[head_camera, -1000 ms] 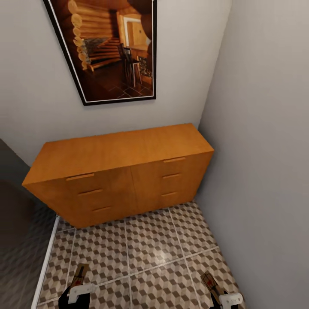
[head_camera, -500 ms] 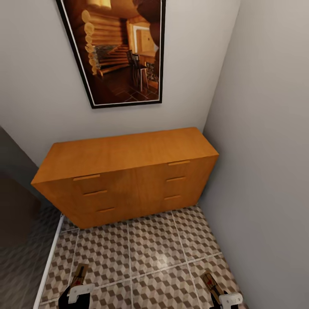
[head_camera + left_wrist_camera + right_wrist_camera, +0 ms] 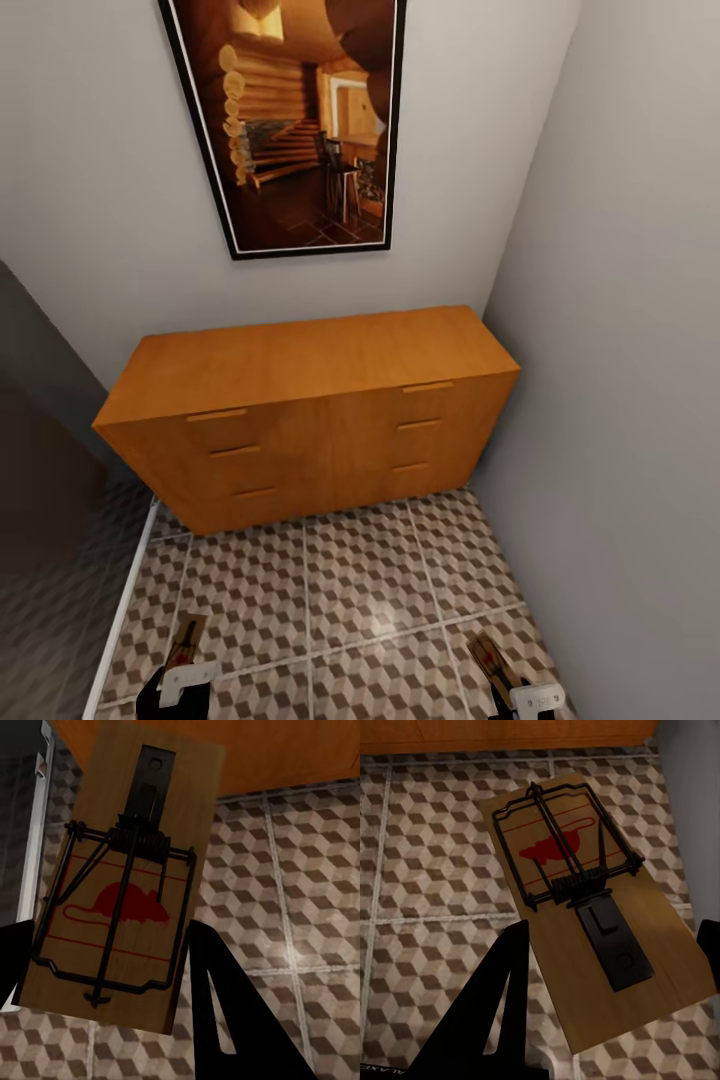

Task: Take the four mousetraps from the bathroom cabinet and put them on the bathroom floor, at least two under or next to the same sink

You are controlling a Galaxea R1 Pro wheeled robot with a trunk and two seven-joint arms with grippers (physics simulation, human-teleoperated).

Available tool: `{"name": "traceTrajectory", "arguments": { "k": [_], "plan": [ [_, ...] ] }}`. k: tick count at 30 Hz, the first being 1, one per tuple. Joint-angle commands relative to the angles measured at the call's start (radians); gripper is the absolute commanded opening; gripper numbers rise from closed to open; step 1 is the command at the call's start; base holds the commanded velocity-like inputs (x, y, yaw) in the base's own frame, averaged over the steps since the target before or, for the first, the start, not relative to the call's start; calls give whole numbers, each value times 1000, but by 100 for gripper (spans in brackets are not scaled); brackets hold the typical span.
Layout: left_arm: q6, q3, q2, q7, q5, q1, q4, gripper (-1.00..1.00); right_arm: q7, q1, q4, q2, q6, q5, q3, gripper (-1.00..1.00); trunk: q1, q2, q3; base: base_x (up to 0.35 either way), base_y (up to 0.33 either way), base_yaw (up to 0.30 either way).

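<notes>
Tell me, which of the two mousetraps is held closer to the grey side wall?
The mousetrap in the right pincer; the grey wall rises just beside it. The left pincer's mousetrap hangs nearer the white threshold strip.

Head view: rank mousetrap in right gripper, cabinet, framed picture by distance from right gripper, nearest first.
1. Mousetrap, held in the right gripper, bottom right.
2. Cabinet, against the back wall, past the tiles.
3. Framed picture, on the wall above the cabinet.

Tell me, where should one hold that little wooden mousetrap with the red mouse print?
By the long side edges of the flat brown wooden mousetrap, at the end away from the black metal tab. The left gripper does so, clear of the wire bar and spring.
</notes>
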Motion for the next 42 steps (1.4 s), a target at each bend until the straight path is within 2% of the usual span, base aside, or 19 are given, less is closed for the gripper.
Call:
{"name": "traceTrajectory", "arguments": {
  "k": [1,42],
  "plan": [
    [-2,-6,-1,13,-8,-1,1,-100,-11,-1,-1,-1,-3,-4,9,-100,1,-2,0,0,0,92],
    [-1,-7,-1,13,-8,-1,1,-100,-11,-1,-1,0,-3,-4,9,-100,1,-2,65,0,0,92]
  ]
}}
